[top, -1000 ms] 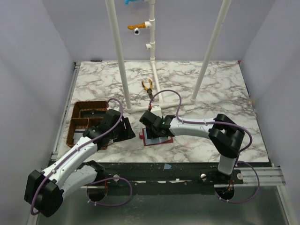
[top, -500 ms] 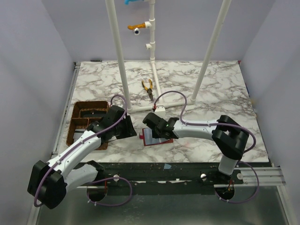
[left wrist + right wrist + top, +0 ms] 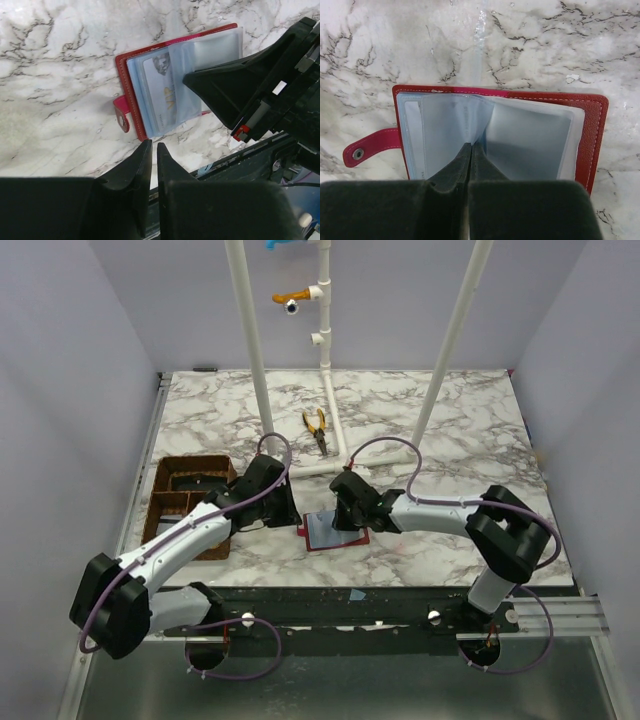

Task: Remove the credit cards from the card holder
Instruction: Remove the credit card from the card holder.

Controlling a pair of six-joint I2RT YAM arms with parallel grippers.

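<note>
The red card holder (image 3: 328,532) lies open on the marble near the front edge, its pale clear sleeves up. In the left wrist view a pale credit card (image 3: 161,95) shows inside the left sleeve of the card holder (image 3: 131,80). My right gripper (image 3: 343,522) is over it, shut, with its tips (image 3: 471,146) pinching the edge of a raised middle sleeve (image 3: 452,120) of the card holder (image 3: 592,130). My left gripper (image 3: 285,514) hovers just left of the holder, its fingers (image 3: 154,146) closed to a thin slit with nothing between them.
A brown compartment tray (image 3: 163,498) stands at the left, behind my left arm. Yellow-handled pliers (image 3: 317,426) lie by the white pipe frame (image 3: 254,370) at the back. The holder's snap strap (image 3: 367,148) sticks out to its left. The table's front edge (image 3: 350,586) is close.
Both grippers have closed. The left one has moved right, up to the holder's left side. The right one has shifted right and now pinches a sleeve.
</note>
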